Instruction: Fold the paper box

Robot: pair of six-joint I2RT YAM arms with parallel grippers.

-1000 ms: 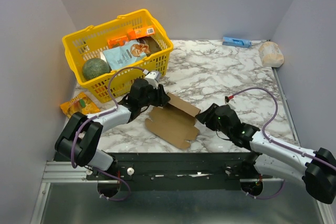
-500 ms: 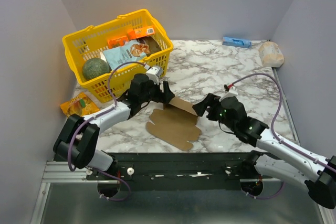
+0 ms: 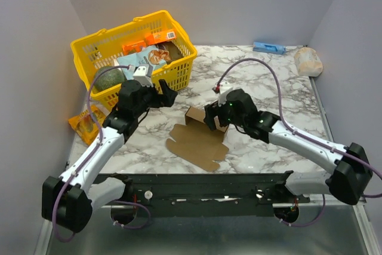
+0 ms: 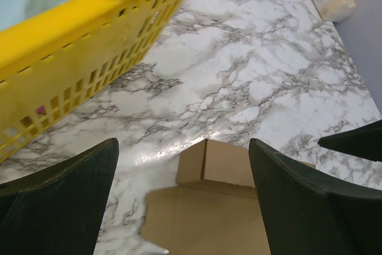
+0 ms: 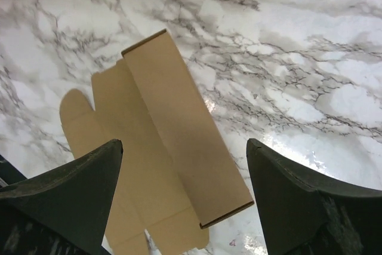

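the paper box lies near the front edge of the marble table, about midway between the 2 arms. it is a flat brown sheet with rounded, notched flaps, and its far panel is folded up into a low standing wall. the right gripper hangs at the right end of that raised panel. its 2 fingers are spread wide and hold nothing, and in the right wrist view the cardboard lies below the gap between them. whether a fingertip touches the panel, i cannot tell. the left gripper is further back and to the left, apart from the box and just in front of the yellow basket. its jaws are also wide apart and empty. an orange packet lies on the table at the left, by the basket's near corner. inside the basket are a round green thing and a pale blue pouch, among other goods. at the far edge lie a small blue box and, to its right, a pale wrapped bundle.
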